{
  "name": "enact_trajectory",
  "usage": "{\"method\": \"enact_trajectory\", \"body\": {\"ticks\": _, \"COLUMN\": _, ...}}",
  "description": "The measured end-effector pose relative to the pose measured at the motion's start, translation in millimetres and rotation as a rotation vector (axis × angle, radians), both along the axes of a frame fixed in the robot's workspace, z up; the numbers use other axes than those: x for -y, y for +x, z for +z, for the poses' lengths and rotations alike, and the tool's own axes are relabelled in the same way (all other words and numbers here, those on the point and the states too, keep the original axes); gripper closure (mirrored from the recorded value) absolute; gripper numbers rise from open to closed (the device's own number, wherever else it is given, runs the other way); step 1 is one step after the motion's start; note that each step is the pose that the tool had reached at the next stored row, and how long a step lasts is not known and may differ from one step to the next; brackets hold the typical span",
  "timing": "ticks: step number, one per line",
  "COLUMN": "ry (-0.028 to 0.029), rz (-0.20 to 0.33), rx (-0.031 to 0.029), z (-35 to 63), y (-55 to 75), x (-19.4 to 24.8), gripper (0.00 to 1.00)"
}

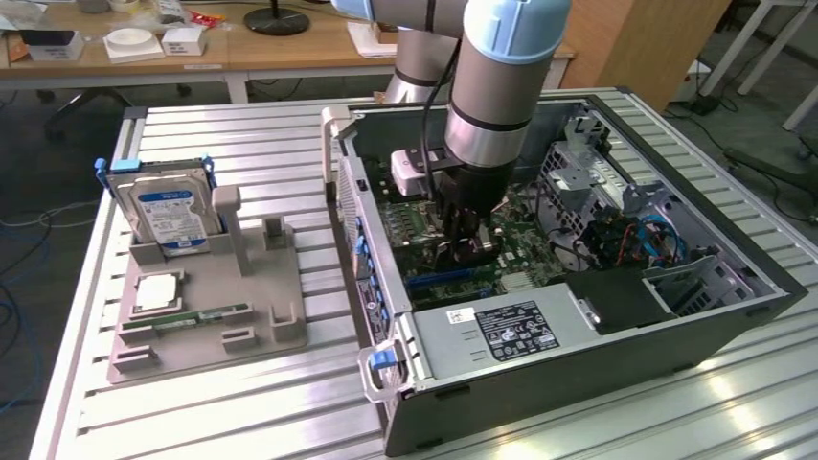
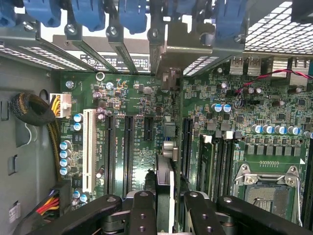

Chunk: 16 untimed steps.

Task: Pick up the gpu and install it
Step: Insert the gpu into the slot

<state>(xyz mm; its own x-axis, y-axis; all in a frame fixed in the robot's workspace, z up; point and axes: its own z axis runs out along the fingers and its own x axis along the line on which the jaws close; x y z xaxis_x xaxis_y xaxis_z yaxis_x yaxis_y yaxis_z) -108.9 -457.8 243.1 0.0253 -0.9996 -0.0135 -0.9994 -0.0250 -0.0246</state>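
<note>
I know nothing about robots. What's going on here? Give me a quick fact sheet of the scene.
Setting: open computer case lying on a slatted table
Arm: reaches down into the case
Gripper: shut on the gpu
Card position: held on edge over the motherboard slots; whether it is seated cannot be told
Beside the case: grey tray with a hard drive standing upright and a RAM stick held on its long edge

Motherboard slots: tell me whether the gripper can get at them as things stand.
Probably yes. The computer case lies open, and the gripper, shut on the graphics card, hangs inside it right over the slots. Nothing sits between them, and the cable bundle lies off to one side.
</note>
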Motion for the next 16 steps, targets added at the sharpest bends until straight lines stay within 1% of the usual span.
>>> {"method": "enact_trajectory", "body": {"ticks": 16, "ry": -0.0002, "rz": 0.000, "rx": 0.0000, "z": 0.1, "y": -0.9, "x": -0.1, "gripper": 0.73}}
